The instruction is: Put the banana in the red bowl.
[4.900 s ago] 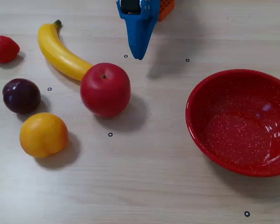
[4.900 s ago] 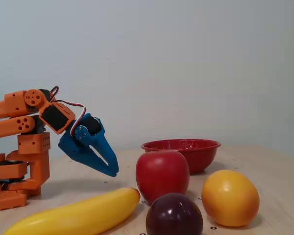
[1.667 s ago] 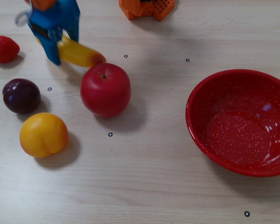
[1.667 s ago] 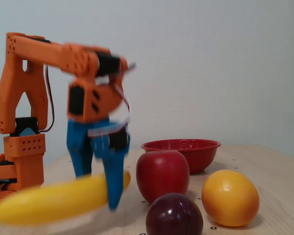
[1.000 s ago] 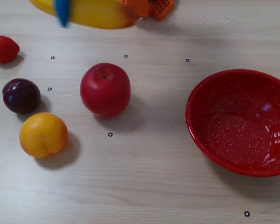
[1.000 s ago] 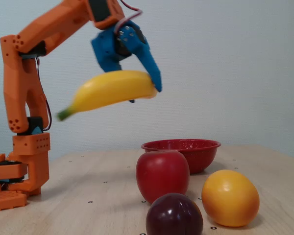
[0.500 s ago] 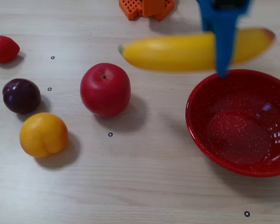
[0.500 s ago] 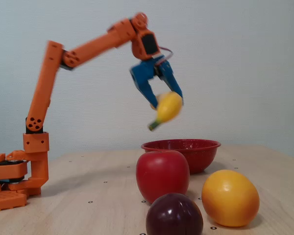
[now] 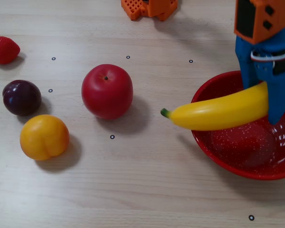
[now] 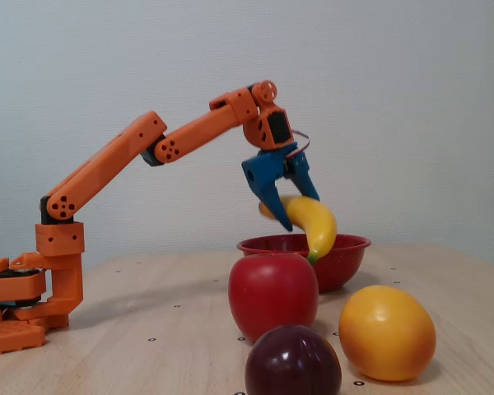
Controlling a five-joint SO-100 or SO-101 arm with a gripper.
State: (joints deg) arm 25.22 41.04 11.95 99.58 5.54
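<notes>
Banana (image 9: 218, 112) clamped in pincer (image 9: 266, 107), above red bowl (image 9: 213, 147)

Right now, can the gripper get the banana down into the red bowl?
Probably yes. The gripper holds the banana above the red bowl, which looks empty. The banana's green stem end overhangs the rim toward the apple.
</notes>
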